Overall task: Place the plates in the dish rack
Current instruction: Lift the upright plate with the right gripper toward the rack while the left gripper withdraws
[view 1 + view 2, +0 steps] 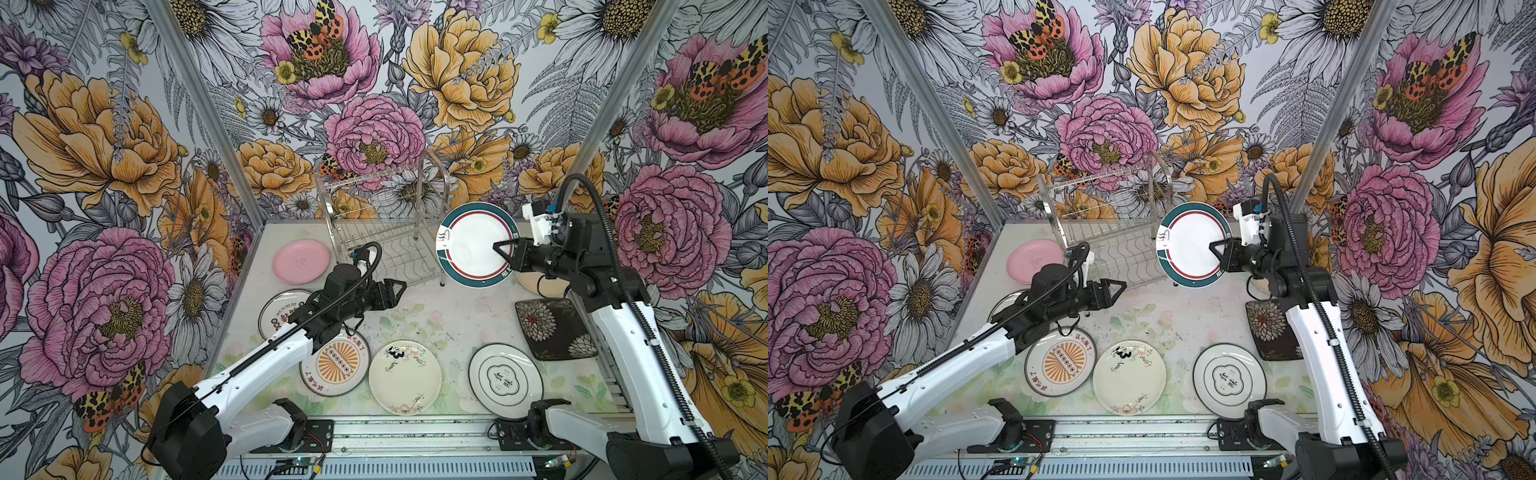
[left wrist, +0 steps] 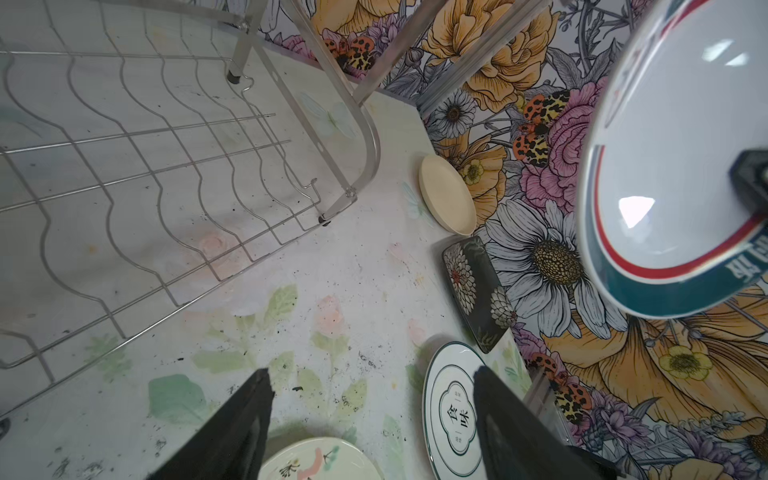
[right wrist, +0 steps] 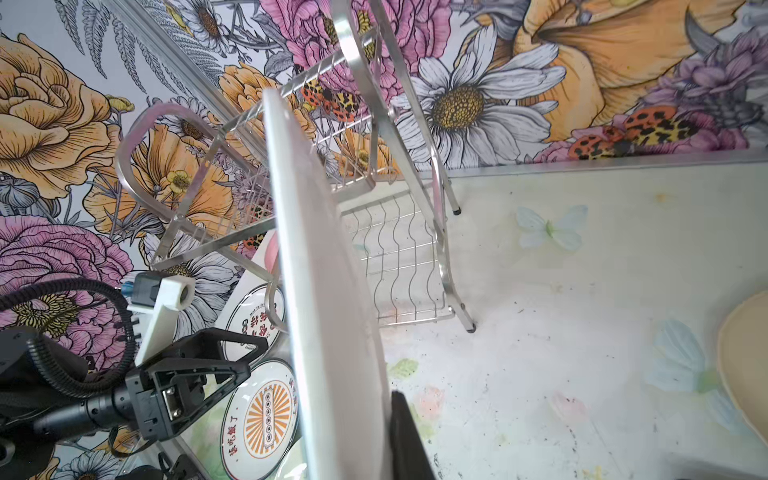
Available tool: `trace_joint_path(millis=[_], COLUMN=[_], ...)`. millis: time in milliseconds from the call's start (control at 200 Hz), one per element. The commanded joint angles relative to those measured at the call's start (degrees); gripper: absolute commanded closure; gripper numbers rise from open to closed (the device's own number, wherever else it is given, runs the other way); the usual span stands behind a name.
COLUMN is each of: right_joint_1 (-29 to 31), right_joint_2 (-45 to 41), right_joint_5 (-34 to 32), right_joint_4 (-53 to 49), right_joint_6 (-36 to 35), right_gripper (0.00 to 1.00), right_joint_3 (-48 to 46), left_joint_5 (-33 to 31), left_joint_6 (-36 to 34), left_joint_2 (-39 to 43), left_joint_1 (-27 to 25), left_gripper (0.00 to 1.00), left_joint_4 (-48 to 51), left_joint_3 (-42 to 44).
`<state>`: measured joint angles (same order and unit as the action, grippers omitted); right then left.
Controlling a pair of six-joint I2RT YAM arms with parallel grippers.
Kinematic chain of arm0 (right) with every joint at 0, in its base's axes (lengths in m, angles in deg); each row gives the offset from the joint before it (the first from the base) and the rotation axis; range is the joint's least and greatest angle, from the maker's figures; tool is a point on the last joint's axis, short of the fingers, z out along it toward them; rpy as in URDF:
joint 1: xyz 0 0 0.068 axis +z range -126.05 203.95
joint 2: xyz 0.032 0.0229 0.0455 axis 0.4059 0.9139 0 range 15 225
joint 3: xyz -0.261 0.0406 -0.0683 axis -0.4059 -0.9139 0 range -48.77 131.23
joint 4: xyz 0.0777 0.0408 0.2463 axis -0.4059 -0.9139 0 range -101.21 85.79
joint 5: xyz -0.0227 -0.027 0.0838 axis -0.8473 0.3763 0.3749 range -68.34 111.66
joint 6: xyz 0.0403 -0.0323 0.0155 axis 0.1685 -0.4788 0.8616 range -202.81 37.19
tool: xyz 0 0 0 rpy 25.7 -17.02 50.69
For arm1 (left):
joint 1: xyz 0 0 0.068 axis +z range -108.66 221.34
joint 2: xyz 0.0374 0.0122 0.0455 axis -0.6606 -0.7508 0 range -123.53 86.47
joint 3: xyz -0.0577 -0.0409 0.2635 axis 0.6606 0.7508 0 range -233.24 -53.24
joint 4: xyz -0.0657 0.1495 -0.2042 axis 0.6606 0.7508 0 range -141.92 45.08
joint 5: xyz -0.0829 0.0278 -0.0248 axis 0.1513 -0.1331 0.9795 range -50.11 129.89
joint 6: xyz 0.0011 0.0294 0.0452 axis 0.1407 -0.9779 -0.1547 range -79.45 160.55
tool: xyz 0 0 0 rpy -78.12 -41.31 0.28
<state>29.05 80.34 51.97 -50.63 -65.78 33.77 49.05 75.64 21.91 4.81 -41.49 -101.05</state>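
Note:
My right gripper (image 1: 500, 248) is shut on the rim of a white plate with a teal and red border (image 1: 469, 243), held upright just right of the dish rack (image 1: 374, 232). The right wrist view shows this plate (image 3: 324, 291) edge-on beside the rack (image 3: 395, 257). My left gripper (image 1: 400, 289) hangs open over bare table in front of the rack, nothing between its fingers (image 2: 257, 399). Lying flat on the table are a pink plate (image 1: 300, 261), a sunburst plate (image 1: 336, 361), a cream script plate (image 1: 405, 376), a green-ringed plate (image 1: 505, 380) and a dark square floral plate (image 1: 555, 328).
A plain cream plate (image 2: 446, 199) lies at the back right, partly behind the right arm. Another printed plate (image 1: 276, 316) sits half under the left arm. Floral walls close in three sides, and a metal rail (image 1: 415, 432) runs along the front.

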Motion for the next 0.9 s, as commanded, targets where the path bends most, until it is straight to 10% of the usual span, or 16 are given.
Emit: trace_joint_path(millis=[0,535,896], right_joint_1=[1.6,21.1,24.4], right_joint_2=[0.5,25.4,47.2], right_joint_5=[-5.1,-46.5,-55.5], right_joint_4=[-1.7,-2.1,-1.5], right_joint_6=[-1.1,-8.7,-14.5], right_gripper=[1.00,1.00,1.00], right_joint_3=[7.6,41.1,65.7], left_joint_5=[-6.9,-14.1,-13.5], left_joint_6=[-1.8,-1.1,-1.3], left_joint_2=[4.0,14.9,17.5], left_joint_1=[-0.4,3.4,7.8], left_gripper=[0.23,0.22,0.19], left_joint_4=[5.2,13.8,14.9], left_joint_3=[1.8,6.4,8.4])
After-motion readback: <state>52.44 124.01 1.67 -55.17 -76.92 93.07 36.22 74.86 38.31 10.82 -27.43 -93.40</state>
